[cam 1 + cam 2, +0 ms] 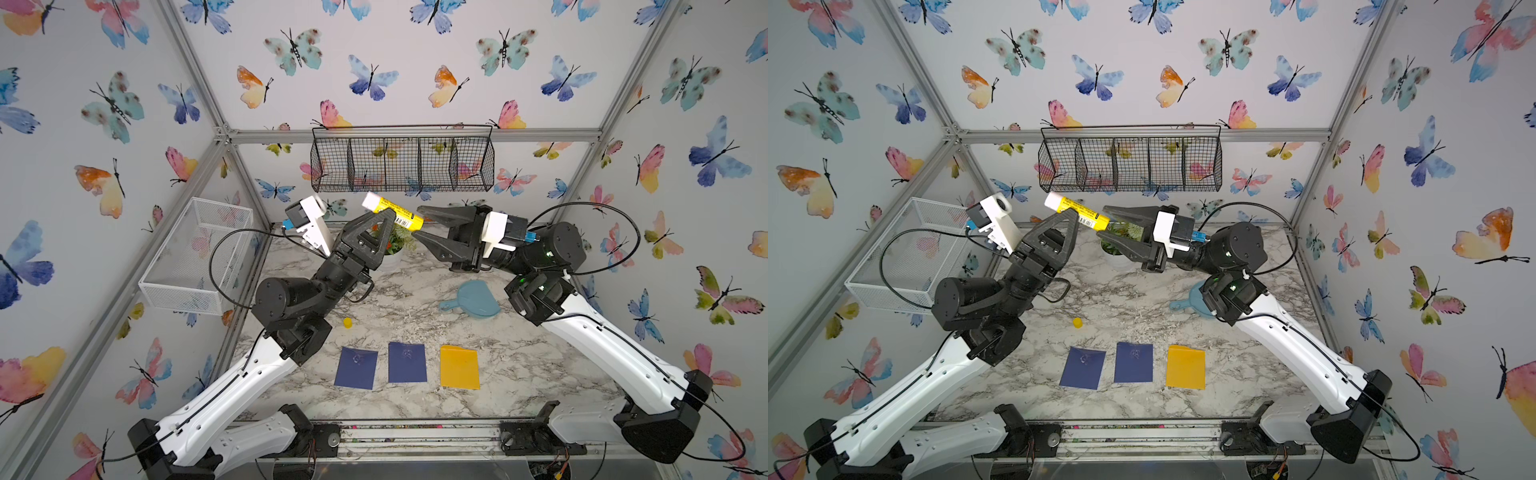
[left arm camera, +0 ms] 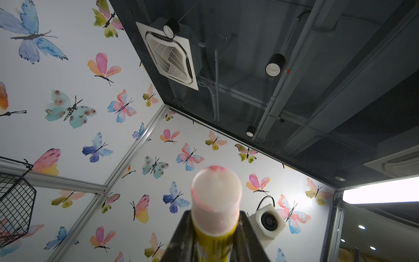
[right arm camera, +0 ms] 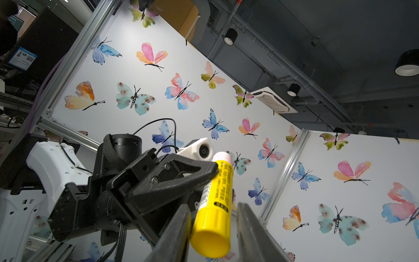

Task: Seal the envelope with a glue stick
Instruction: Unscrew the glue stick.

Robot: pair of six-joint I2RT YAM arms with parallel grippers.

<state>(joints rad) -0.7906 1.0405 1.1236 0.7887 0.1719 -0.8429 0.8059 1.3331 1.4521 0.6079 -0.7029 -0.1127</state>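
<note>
Within left hand (image 1: 388,214), glue stick (image 1: 402,217), base inside right hand (image 1: 416,221)

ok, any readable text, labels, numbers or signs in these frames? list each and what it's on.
Nothing is sharp enough to quote.
Black print along the yellow glue stick: blurred, not readable.
Barcode label on the same stick: bars show, any digits too small to read.
Blue poster outside the cell, with a QR-style square: too small to read.
Envelopes, baskets and arms: no text visible.
</note>
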